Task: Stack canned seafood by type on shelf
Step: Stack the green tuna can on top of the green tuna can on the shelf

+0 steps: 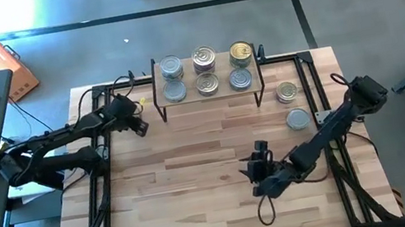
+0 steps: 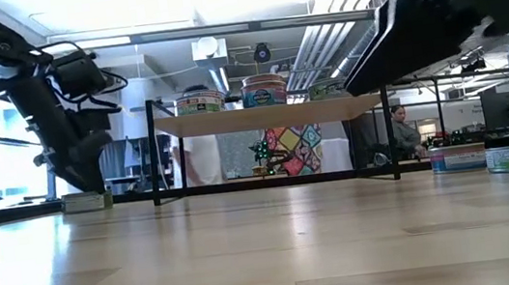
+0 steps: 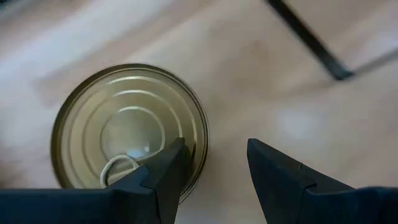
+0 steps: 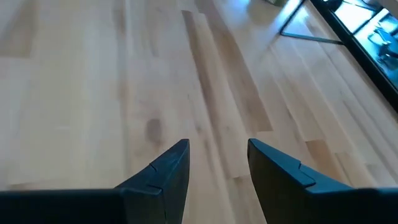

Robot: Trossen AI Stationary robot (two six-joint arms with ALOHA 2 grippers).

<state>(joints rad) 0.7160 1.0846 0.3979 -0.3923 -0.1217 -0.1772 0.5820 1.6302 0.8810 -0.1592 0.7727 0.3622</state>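
A gold-topped tin with a pull-ring (image 3: 124, 118) stands upright on the table, left of the shelf (image 1: 193, 98), and shows low in the low view (image 2: 87, 202). My left gripper (image 3: 214, 162) is open and points down just above it, with one finger over the tin's rim and the other past its side. Six tins fill the shelf board (image 2: 261, 115) in three pairs, silver (image 1: 170, 69), silver with gold labels (image 1: 204, 59), and one gold (image 1: 240, 54) and one silver. My right gripper (image 4: 217, 162) is open over bare table at centre right (image 1: 256, 158).
Two more tins stand on the table right of the shelf, one gold-topped (image 1: 287, 93) and one silver (image 1: 298, 119). The black frame rails (image 1: 104, 172) run along the table's sides. Bare wood lies in front of the shelf. A person sits in the room behind (image 2: 399, 130).
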